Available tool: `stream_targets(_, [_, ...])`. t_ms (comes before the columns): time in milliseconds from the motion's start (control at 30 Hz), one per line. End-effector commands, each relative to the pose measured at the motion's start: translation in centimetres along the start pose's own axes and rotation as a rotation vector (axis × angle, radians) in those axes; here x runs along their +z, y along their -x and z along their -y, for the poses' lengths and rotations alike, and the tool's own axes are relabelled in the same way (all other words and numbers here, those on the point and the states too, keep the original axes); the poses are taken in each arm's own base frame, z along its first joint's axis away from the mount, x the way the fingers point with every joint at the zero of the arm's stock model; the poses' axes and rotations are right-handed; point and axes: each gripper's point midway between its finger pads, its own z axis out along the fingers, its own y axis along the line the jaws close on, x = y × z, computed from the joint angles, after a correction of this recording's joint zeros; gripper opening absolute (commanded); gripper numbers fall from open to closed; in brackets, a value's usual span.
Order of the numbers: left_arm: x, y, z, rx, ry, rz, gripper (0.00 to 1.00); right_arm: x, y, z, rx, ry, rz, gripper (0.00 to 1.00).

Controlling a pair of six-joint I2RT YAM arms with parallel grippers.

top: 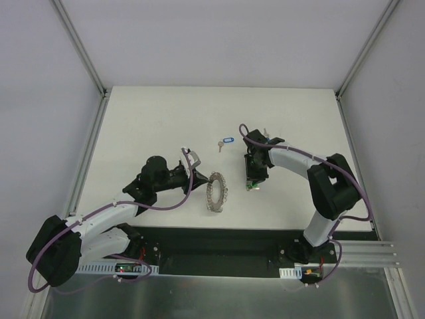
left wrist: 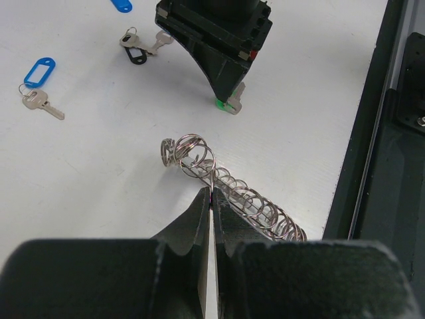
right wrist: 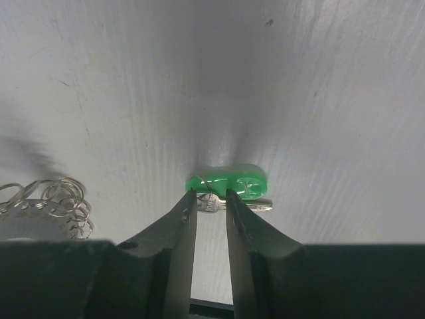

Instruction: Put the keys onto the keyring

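The keyring [top: 216, 193] hangs above the table, its fringe of small rings showing in the left wrist view [left wrist: 246, 199]. My left gripper [left wrist: 211, 199] is shut on its rim from the left. The green-tagged key [right wrist: 229, 183] lies flat on the table right of the ring. My right gripper [right wrist: 211, 199] points down at it, with its narrow jaws closing on the silver key head. A blue-tagged key [top: 226, 141] lies farther back. The left wrist view shows it [left wrist: 38, 80], a dark-tagged key [left wrist: 136, 50] and another blue tag [left wrist: 121, 5].
The black base rail [top: 219, 242] runs along the table's near edge, close to the ring, and also shows in the left wrist view [left wrist: 392, 166]. White enclosure walls with metal posts [top: 86, 60] stand at the left, back and right.
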Motion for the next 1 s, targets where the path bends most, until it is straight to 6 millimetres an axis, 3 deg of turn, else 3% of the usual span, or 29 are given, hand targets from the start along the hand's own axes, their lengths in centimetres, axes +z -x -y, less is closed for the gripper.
stream_targets(0, [-0.3, 2.2, -0.4, 0.049, 0.020, 0.066, 0.00, -0.3, 0.2, -0.4, -0.019, -0.032, -0.021, 0.27])
stream_targets(100, [-0.4, 2.2, -0.4, 0.051, 0.021, 0.069, 0.00, 0.4, -0.4, -0.7, -0.039, -0.046, -0.053, 0.25])
stream_targets(433, [-0.5, 2.4, -0.3, 0.056, 0.021, 0.079, 0.00, 0.7, -0.1, 0.2, -0.117, -0.145, -0.019, 0.01])
stream_targets(700, [-0.5, 2.4, -0.1, 0.058, 0.014, 0.082, 0.00, -2.9, 1.3, -1.1, -0.298, -0.090, 0.116, 0.01])
stream_targets(967, [-0.5, 2.4, 0.2, 0.071, -0.009, 0.080, 0.00, -5.9, 1.3, -2.2, -0.518, -0.039, 0.292, 0.01])
